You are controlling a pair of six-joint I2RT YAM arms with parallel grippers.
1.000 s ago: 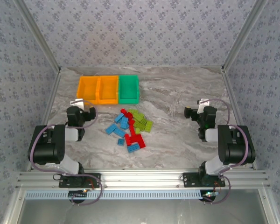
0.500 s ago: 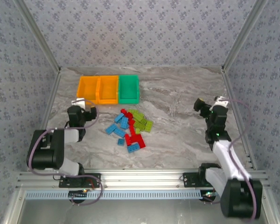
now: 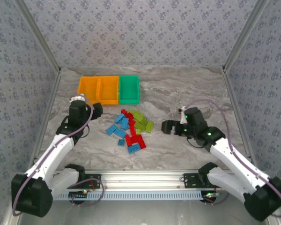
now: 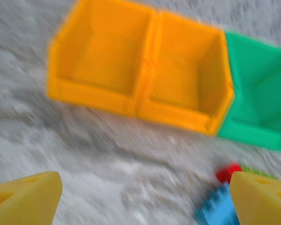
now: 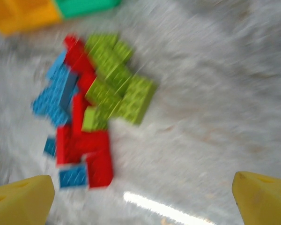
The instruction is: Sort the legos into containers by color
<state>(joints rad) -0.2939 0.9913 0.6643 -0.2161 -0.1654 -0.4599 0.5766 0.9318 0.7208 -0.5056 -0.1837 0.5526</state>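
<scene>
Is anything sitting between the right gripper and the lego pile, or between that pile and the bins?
Nothing visible does. Bare table lies between the right gripper and the legos, and the strip from the legos to the containers is bare too.

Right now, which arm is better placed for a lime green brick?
Right arm: open jaws face the lime green plastic bricks on its side of the pile. Left arm hangs by the orange-yellow plastic bins.

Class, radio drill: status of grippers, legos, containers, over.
Left gripper open, empty. Right gripper open, empty. Legos piled unsorted, containers empty. Nothing in the way.
</scene>
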